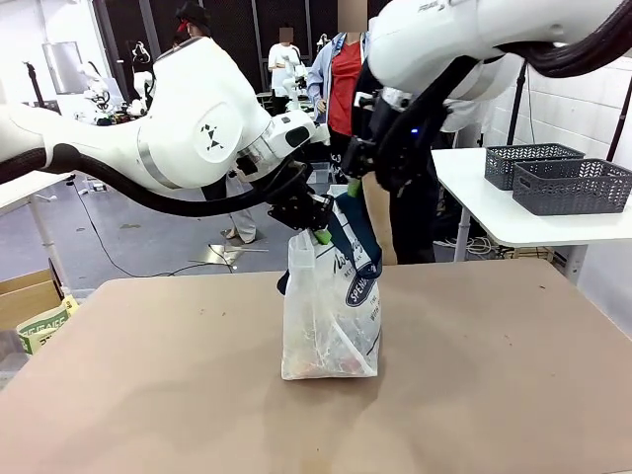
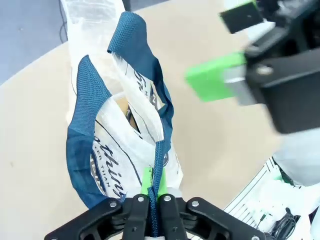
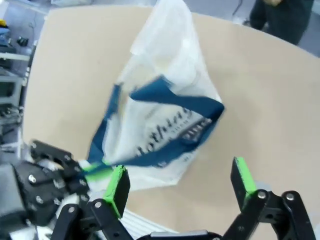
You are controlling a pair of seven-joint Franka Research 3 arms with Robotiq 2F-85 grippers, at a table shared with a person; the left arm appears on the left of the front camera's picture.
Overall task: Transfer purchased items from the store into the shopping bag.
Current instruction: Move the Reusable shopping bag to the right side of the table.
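Standing upright on the tan table (image 1: 148, 375), near the middle: the shopping bag (image 1: 331, 316), see-through plastic with navy blue straps and dark lettering on its side. Pinched tight between the green pads of the left gripper (image 2: 153, 189): one blue strap (image 2: 159, 165), held up above the bag's mouth. Reaching in from the left side in the front view, with that same gripper (image 1: 314, 225) just at the bag's top edge. Spread wide apart and holding nothing: the fingers of the right gripper (image 3: 181, 189), hanging over the bag, with table showing between the green pads. Seen from the left wrist too, up in the top right corner, blurry and close (image 2: 235, 50). Lying inside the bag, down at the bottom: a few small things (image 1: 321, 360), pale with a bit of red, too blurry to name. Sitting on a white side table (image 1: 494, 212) at the far right: two dark grey baskets (image 1: 558, 178). Standing behind the arms: a person in a red top (image 1: 344, 89).
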